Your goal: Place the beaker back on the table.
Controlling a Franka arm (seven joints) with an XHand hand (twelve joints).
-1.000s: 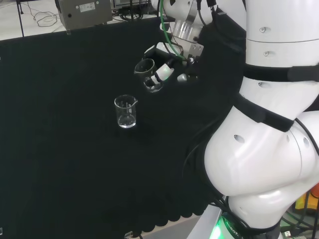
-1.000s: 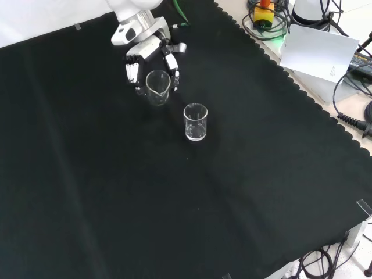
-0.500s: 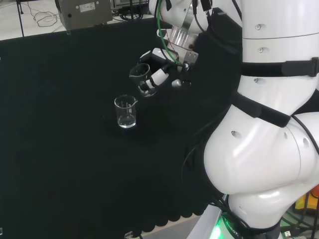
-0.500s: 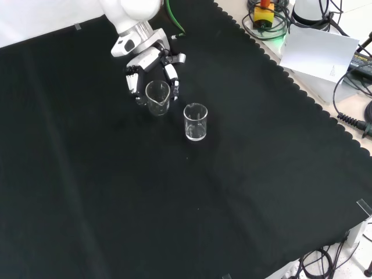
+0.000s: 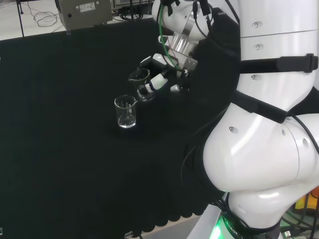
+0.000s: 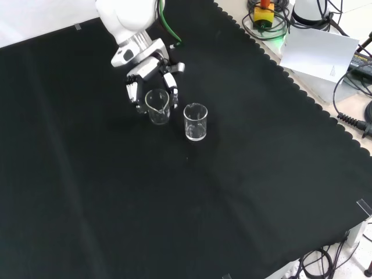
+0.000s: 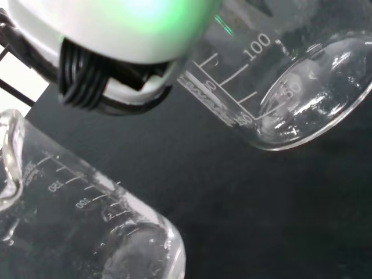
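A clear glass beaker (image 5: 141,84) is held in the hand (image 5: 160,78), whose fingers curl round its sides. In the front view the held beaker (image 6: 157,107) hangs low over the black cloth (image 6: 232,192), just under the hand (image 6: 150,68). I cannot tell whether its base touches the cloth. A second clear beaker (image 5: 125,112) stands upright on the cloth close beside it, also seen as the right-hand beaker (image 6: 196,121) in the front view. In the wrist view a graduated beaker (image 7: 290,75) lies against a blurred white part of the hand (image 7: 116,35), and another beaker (image 7: 87,226) shows close by.
The arm's white links (image 5: 269,124) rise at the right of the head view. A grey box (image 5: 84,12) sits beyond the cloth's far edge. Cables and a white sheet (image 6: 319,49) lie past the scalloped cloth edge in the front view.
The hand has come down with the beaker, moving lower and a little toward the standing beaker. The standing beaker has not moved.
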